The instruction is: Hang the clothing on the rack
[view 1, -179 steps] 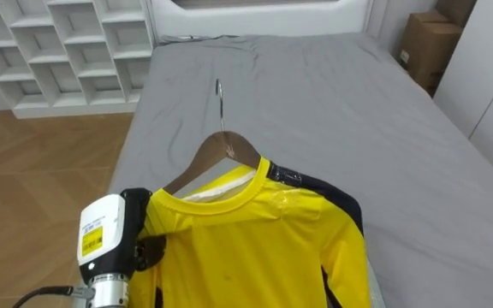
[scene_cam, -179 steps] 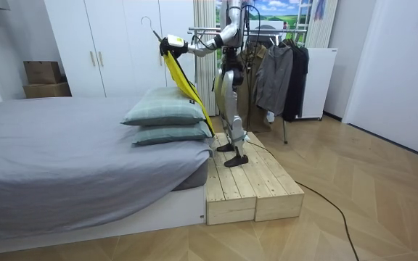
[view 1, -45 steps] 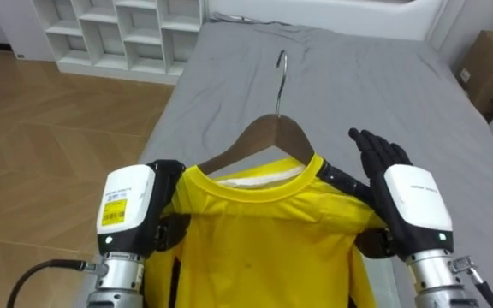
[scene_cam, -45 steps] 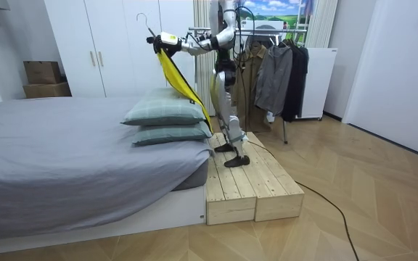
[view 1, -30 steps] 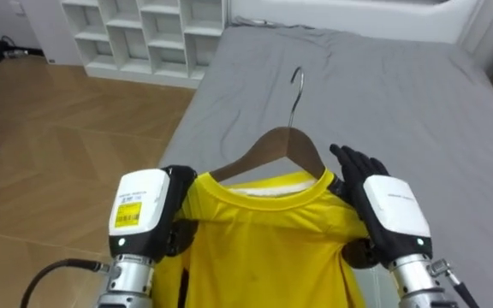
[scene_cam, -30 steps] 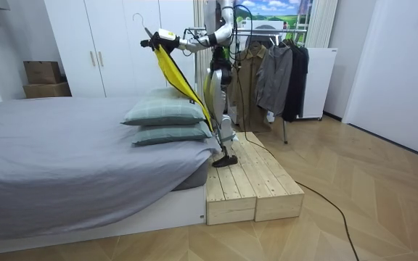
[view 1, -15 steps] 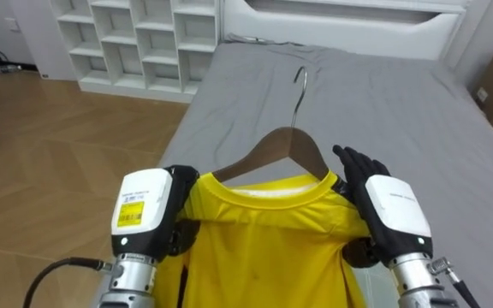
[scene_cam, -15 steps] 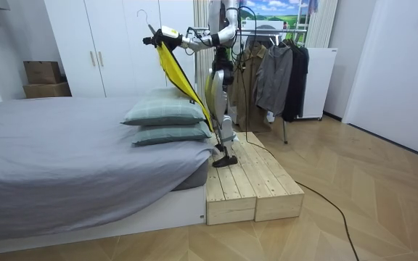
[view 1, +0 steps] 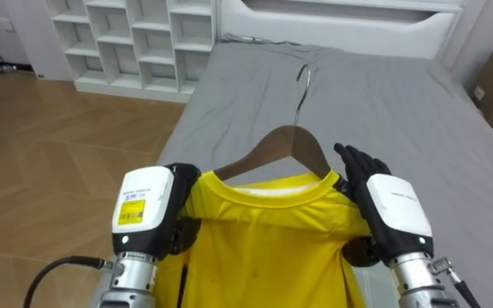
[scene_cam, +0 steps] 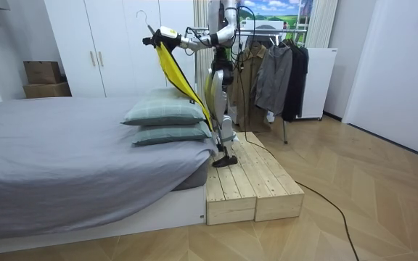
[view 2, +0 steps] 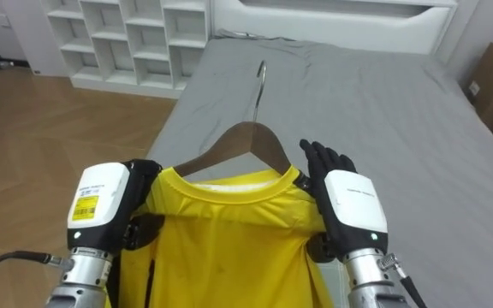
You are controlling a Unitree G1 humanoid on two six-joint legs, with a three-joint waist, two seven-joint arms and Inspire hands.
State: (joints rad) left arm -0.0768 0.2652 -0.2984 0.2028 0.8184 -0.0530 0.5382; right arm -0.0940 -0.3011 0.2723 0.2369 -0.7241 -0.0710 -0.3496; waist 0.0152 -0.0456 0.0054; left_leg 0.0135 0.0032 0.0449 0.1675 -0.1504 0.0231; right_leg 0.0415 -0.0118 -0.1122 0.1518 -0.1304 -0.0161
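Room view: robot up on the wooden platform (scene_cam: pixel 249 181), yellow shirt (scene_cam: pixel 178 75) held high over the pillows (scene_cam: pixel 167 114).
Eye views add the hands: left hand (view 1: pixel 148 214) curled onto the shirt's shoulder at 9 o'clock, right hand (view 1: pixel 392 214) flat-fingered at 3, hanger (view 1: pixel 285 145) hook toward 12; the room view shows the clothes rack (scene_cam: pixel 274 69) close behind the robot, bare floor (scene_cam: pixel 369 188) beyond.

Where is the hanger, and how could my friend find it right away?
Find the big grey bed. Over it, the robot's left hand and right hand hold up a yellow shirt. The hanger pokes out of the shirt's neck: it is hard brown wood with a thin metal hook on top, unlike the soft cloth below it.
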